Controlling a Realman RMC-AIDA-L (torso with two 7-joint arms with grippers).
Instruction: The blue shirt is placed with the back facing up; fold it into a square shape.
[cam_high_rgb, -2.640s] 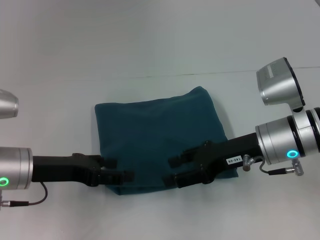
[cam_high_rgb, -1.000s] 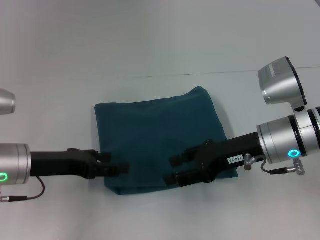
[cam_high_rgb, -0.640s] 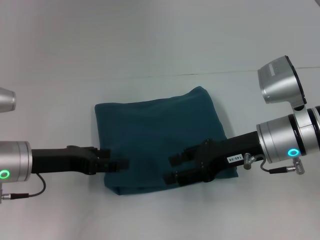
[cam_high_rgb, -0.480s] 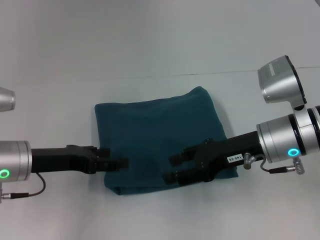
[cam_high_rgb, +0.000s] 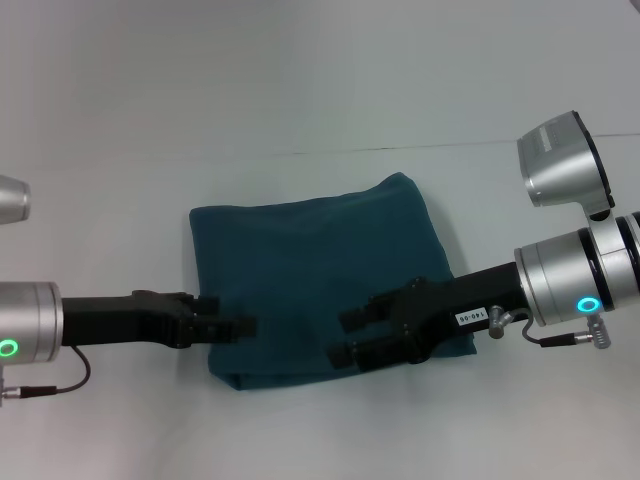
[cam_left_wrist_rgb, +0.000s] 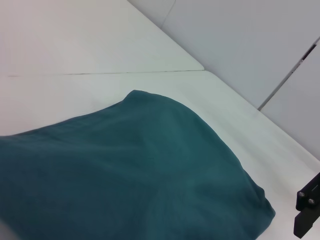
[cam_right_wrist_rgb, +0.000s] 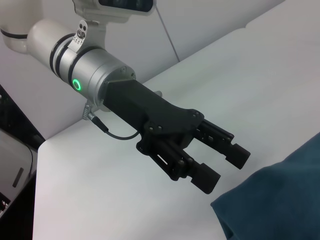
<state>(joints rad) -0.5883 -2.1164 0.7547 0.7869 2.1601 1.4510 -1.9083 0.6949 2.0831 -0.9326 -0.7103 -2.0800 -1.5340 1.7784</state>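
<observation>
blue shirt (cam_high_rgb: 318, 278) folded roughly square at table (cam_high_rgb: 300, 90) centre; left gripper (cam_high_rgb: 235, 328) over its near-left edge, fingers apart, empty; right gripper (cam_high_rgb: 350, 338) above near-right part, fingers spread, holding nothing

From your head view, the right gripper (cam_high_rgb: 350, 336) covers part of the blue shirt (cam_high_rgb: 320, 270), but you can see the cloth's near right corner just below it. The left gripper (cam_high_rgb: 240, 327) hides a strip of the shirt's left edge. Both forearms run off the side edges. In the left wrist view only a corner of the far gripper shows, and the shirt is cropped.
</observation>
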